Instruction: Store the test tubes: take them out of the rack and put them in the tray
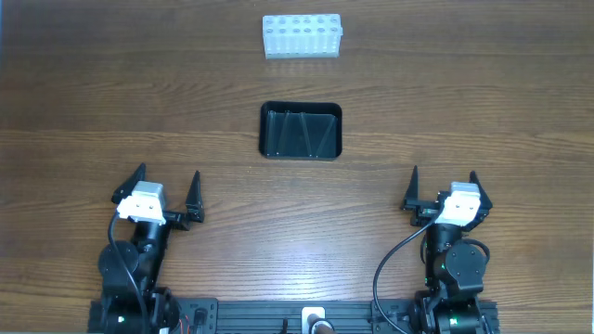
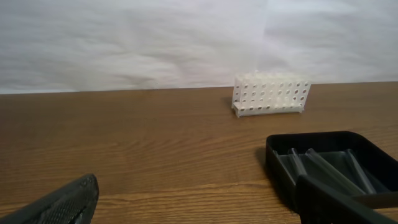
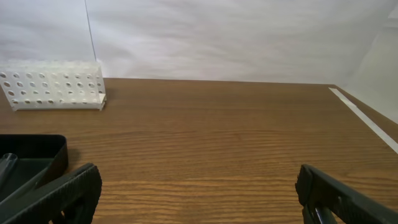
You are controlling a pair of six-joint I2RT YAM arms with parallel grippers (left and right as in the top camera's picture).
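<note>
While left pincer (image 1: 168, 173) and right pincer (image 1: 444, 173) gape empty, tray (image 1: 263, 132) sits ahead between, rack (image 1: 301, 35) beyond.

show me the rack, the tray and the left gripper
rack (image 1: 302, 35), top view, middle of its holed top face
tray (image 1: 302, 106), top view, on its far rim
left gripper (image 1: 169, 172), top view, midway between its two open fingertips

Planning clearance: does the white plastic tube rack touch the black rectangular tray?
No, bare wooden table lies between the white plastic tube rack and the black rectangular tray.
</note>
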